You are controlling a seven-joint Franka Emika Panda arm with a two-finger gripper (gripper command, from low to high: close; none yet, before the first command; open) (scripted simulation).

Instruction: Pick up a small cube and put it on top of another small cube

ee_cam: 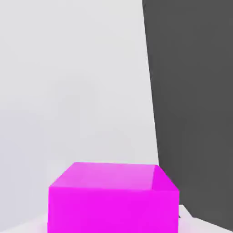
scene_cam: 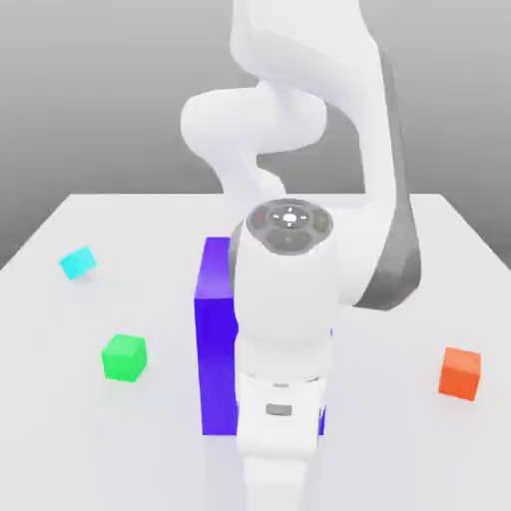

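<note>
Stretching across the exterior view is a pale grey-white table point(scene_cam: 90, 439), matte and unmarked, its far edge meeting a plain grey backdrop that is fading from lighter at the top to darker near the tabletop. In the hand view the same table is showing as a smooth light surface, with a flat dark grey area running down one side past the table's edge.

The white arm point(scene_cam: 289, 299) is bending down over the near middle of the table, its shells glossy and rounded, with a dark grey band along its side and a round dark cap on the wrist joint. It is hiding much of the big blue-violet block point(scene_cam: 213, 349), a tall, sharp-edged box with flat saturated faces that is standing upright behind it.

4 small cubes are showing, all plain-faced and crisp-cornered. The green cube point(scene_cam: 124, 357) is sitting toward the exterior view's left, well apart from the block. The cyan cube point(scene_cam: 77, 262) is lying farther back on that side, turned at an angle. The orange cube point(scene_cam: 460, 372) is resting at the exterior view's right.

The magenta-pink cube point(ee_cam: 113, 198) is held close under the hand camera, above the table. The gripper is closed narrow, clamping this cube
</note>
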